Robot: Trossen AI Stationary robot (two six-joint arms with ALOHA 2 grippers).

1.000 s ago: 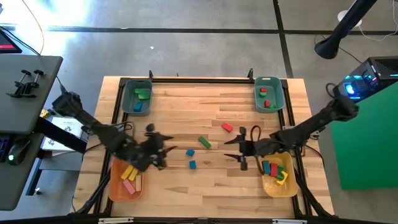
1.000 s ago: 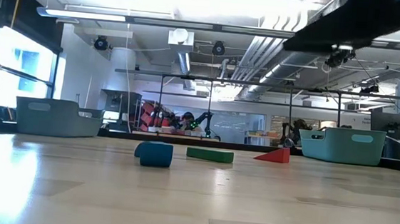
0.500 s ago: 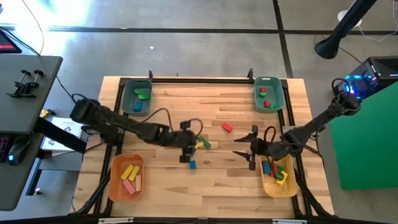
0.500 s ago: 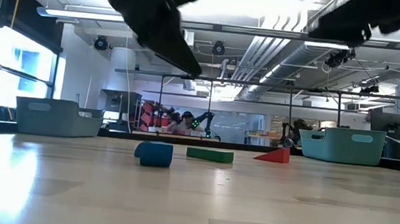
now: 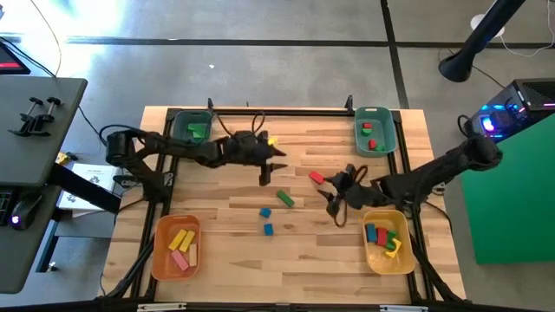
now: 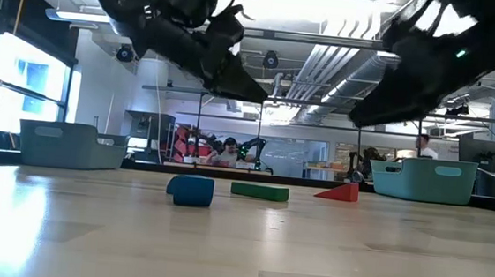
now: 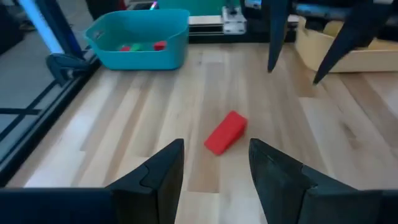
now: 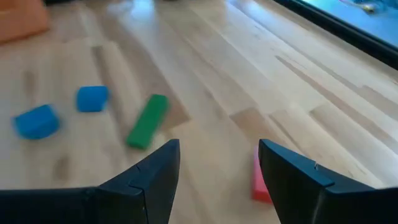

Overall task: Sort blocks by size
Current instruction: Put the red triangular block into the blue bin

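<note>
Red block (image 5: 316,177) mid-table, green block (image 5: 284,198) and two blue blocks (image 5: 265,211) just in front.
Left gripper (image 5: 271,163) released, empty, above the table left of the red; right gripper (image 5: 334,201) also released, empty, just right of it.

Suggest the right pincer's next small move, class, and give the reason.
Probably ease the right pincer toward the red block and lower around it: its fingers stand open and empty, and that block lies loose on the table just ahead, between both arms.
</note>
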